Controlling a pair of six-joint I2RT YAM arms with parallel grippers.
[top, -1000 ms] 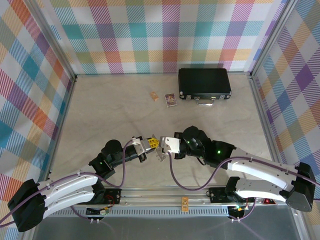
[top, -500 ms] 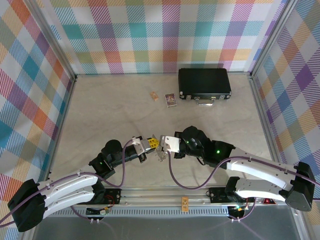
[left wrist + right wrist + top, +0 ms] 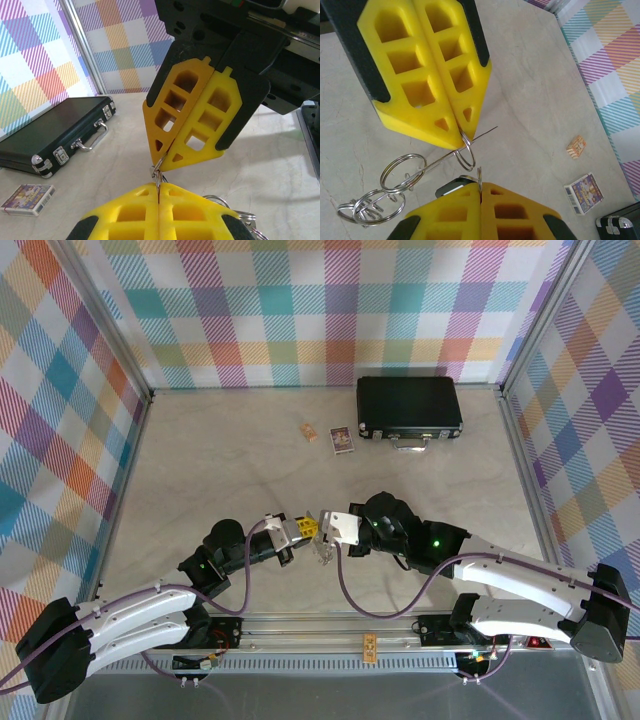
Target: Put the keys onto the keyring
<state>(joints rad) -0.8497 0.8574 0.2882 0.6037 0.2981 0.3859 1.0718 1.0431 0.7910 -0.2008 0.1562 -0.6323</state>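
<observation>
Your left gripper has its yellow fingers pressed flat together, and a thin wire loop of the keyring is pinched in the seam at their tips. Your right gripper meets it tip to tip from the opposite side. Its jaws are closed just as tight and nip the same wire, so the two tips are almost touching.

A bunch of linked rings trails from that loop and hangs in the air. All of this is held up over roughly the middle of the table.

Well apart from this, a black case lies at the far edge toward the right corner. A card pack and a small orange box lie just left of the case.
</observation>
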